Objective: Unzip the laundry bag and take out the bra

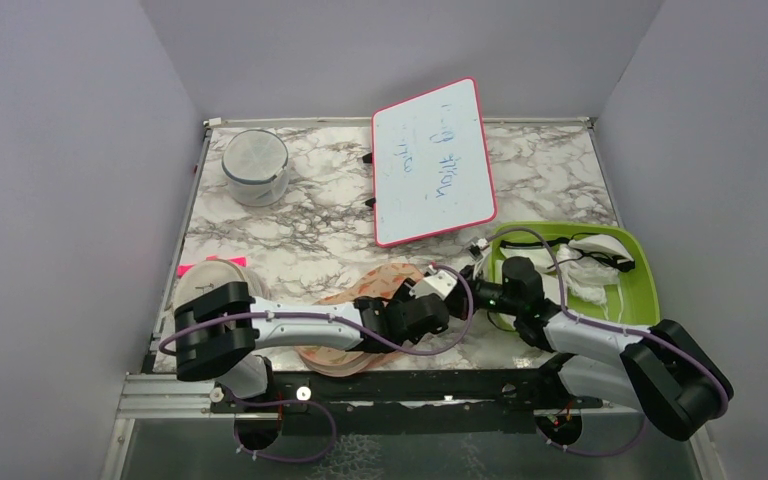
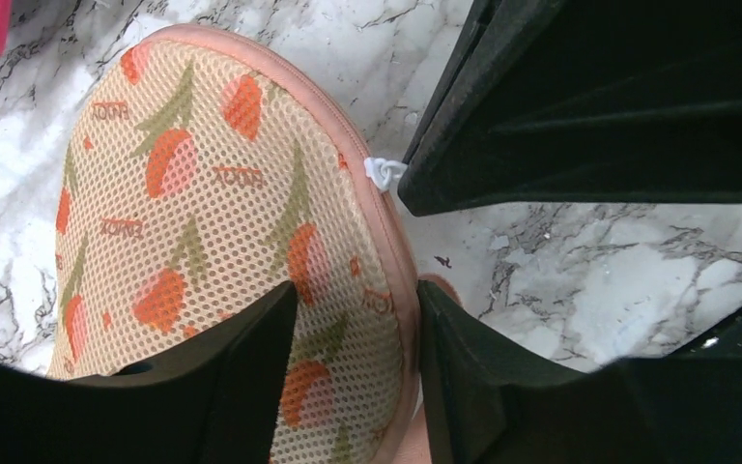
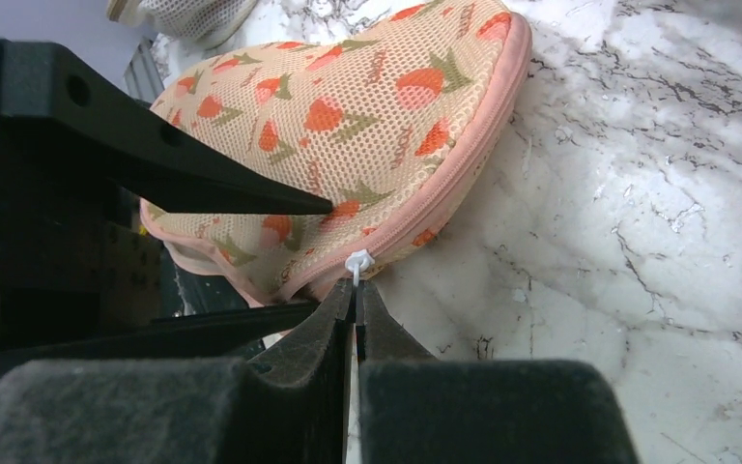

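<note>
The laundry bag, a peach-pink mesh pouch with orange-red and green motifs, lies flat near the front of the table, partly under my left arm. My left gripper is closing across the bag's zipped edge; in the left wrist view one finger rests on the mesh and the other on the outer rim. My right gripper is shut on the white zip pull, which also shows in the left wrist view. The zip looks shut at the pull. The bra is hidden.
A red-rimmed whiteboard leans at the back centre. A round white mesh cylinder stands back left. A round white disc pouch lies at front left. A green tray with white garments sits at the right.
</note>
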Controlling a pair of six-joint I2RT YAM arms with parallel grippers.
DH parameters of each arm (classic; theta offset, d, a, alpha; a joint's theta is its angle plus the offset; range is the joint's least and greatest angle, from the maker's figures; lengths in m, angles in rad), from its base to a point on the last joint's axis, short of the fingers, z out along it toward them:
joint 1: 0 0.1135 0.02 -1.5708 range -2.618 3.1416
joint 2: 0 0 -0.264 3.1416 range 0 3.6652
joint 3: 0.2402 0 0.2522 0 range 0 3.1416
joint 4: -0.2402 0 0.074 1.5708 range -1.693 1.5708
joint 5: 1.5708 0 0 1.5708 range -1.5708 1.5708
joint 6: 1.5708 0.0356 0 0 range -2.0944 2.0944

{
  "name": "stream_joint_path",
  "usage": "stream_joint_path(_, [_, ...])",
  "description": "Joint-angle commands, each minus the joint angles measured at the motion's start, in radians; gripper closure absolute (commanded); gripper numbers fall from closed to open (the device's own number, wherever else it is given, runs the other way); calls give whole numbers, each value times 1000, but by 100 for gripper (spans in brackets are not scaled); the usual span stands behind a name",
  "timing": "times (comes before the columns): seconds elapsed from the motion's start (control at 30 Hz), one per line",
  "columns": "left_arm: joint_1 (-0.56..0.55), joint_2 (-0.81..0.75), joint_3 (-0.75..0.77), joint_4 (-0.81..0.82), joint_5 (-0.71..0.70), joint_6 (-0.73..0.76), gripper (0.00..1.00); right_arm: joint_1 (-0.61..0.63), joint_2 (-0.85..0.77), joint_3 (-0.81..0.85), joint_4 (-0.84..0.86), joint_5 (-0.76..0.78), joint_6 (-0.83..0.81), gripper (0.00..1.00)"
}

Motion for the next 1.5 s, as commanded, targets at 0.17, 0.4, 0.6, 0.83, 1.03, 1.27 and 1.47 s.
stream_joint_path(0.17, [-6, 35, 57, 10, -76, 33, 90, 10, -16, -1, -61, 0, 16, 99])
stream_joint_path(0.4, [-7, -63, -14, -11, -25, 98, 100, 7, -12, 49, -140, 102, -25, 99])
stream_joint_path(0.6, [-8, -162, -90, -14, 42, 189, 100, -53, 30, 117, -171, 108, -73, 99])
stream_joint_path(0.83, [-8, -211, -98, -15, 50, 254, 100, -110, 209, 179, -63, 19, -78, 99])
stream_joint_path(1.03, [-6, -227, -183, 42, -11, 221, 100, -111, 207, 170, -82, -79, -112, 99])
stream_joint_path(1.27, [-6, -251, -215, 27, 50, 92, 76, -94, 111, 100, -91, -199, -105, 99])
stream_joint_path(1.47, [-6, -237, -141, 28, 116, 48, 52, -75, 75, 85, -91, -228, -87, 99])
